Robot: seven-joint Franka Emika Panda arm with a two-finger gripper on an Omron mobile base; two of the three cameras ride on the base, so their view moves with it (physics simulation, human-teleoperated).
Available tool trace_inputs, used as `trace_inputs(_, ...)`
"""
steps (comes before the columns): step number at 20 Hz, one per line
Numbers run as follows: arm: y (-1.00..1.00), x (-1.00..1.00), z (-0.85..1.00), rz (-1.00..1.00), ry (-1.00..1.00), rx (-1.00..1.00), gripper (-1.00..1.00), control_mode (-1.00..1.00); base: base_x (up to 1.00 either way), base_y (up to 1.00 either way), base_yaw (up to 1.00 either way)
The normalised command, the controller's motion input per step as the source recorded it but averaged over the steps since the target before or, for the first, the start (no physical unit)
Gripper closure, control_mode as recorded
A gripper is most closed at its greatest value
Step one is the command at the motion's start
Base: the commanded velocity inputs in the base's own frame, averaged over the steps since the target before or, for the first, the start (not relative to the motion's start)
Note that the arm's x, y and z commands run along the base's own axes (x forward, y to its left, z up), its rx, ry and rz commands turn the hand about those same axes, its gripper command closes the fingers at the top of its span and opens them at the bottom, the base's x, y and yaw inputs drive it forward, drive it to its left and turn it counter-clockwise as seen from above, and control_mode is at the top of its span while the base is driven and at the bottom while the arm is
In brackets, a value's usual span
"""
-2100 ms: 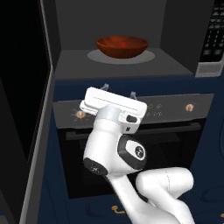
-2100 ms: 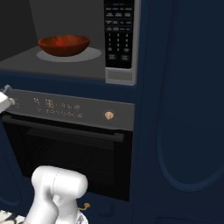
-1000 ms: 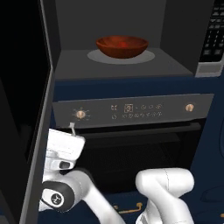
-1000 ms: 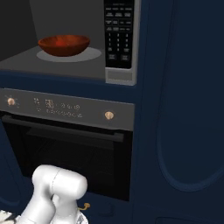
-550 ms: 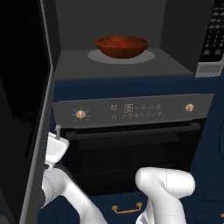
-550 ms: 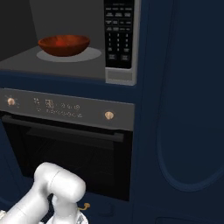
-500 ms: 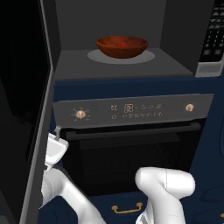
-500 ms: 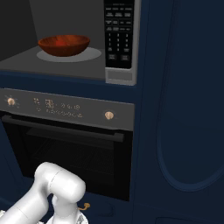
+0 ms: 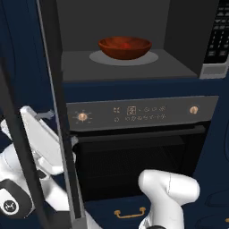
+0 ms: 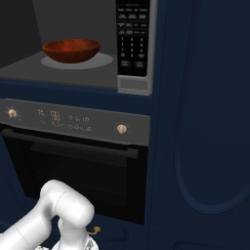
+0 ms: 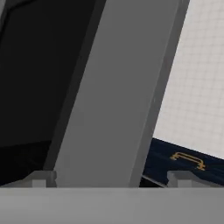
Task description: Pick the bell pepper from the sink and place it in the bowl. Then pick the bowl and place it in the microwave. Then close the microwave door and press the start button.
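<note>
The reddish-brown bowl rests on the round plate inside the open microwave. I cannot make out the bell pepper against the bowl's red inside. The sink is out of view. The microwave door stands swung open toward me, seen edge-on at the left. My gripper is low at the left, against the door's outer side. In the hand view the door's grey edge rises right ahead, in line with the gap of the open gripper. Its black keypad is right of the cavity.
The oven with gold knobs sits directly under the microwave. A navy drawer with a gold handle lies below it. A tall navy cabinet stands to the right. The arm's white elbow is low in front of the oven.
The hand has swung further left and slightly up, from in front of the oven's left side to the outer side of the open door. The bowl has not moved. The gripper stays open.
</note>
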Motion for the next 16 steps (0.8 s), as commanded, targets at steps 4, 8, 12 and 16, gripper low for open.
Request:
trace_inputs(4, -1.00, -0.42, 0.47, 0.00, -0.08, 0.36, -1.00, -1.00, 0.00, 0.00, 0.00)
trace_inputs(8, -1.00, -0.28, 0.47, 0.08, -0.03, 0.31, -1.00, -1.00, 0.00, 0.00, 0.00)
trace_inputs(12, -1.00, -0.21, 0.30, 0.23, 0.00, 0.29, -1.00, -1.00, 0.00, 0.00, 0.00)
trace_inputs(16, -1.00, -0.19, 0.23, 0.30, 0.00, 0.31, -1.00, -1.00, 0.00, 0.00, 0.00)
